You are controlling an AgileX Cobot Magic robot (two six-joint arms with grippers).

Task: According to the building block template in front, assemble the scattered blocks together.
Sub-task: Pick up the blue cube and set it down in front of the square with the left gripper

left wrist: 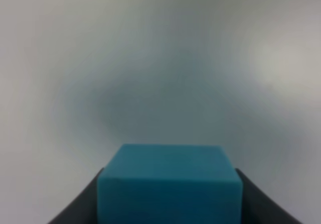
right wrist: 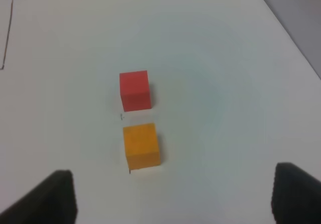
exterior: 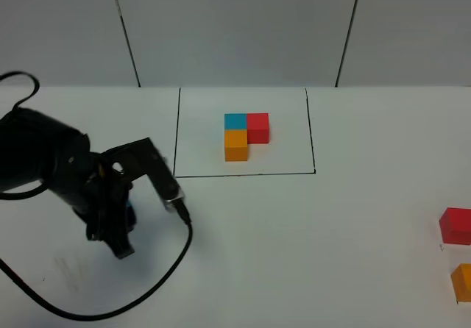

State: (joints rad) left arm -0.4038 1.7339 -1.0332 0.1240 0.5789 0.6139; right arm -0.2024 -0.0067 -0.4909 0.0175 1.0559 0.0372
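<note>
Counter [exterior: 294,254]: white, plain; carries the template, the red block and the orange block.
Black outline [exterior: 243,174]: thin drawn rectangle at the far middle of the counter; whole only in the exterior high view, with one corner line showing in the right wrist view.
Left arm [exterior: 37,155]: black, bent down over the near left of the counter; seen only from the high camera.
Cable [exterior: 188,232]: black, looping from the left arm across the counter.
Template [exterior: 246,133]: L of three touching cubes inside the outline. Blue sits at the back left, red beside it on the right, orange in front of the blue.
Left claw [exterior: 121,232]: clamped on the blue block, well apart from the outline.
Right claw [right wrist: 175,196]: spread wide, holding nothing; two dark fingertips in the wrist view only, out of the high view.
Blue block [left wrist: 168,189]: fills the left wrist view between the dark fingers [left wrist: 75,209]; a mere sliver from above.
Red block [right wrist: 134,90]: on the counter at the right, cropped by the high view's edge, whole in the right wrist view.
Orange block [right wrist: 142,145]: just beside the red, a narrow gap between them, likewise cropped from above.
</note>
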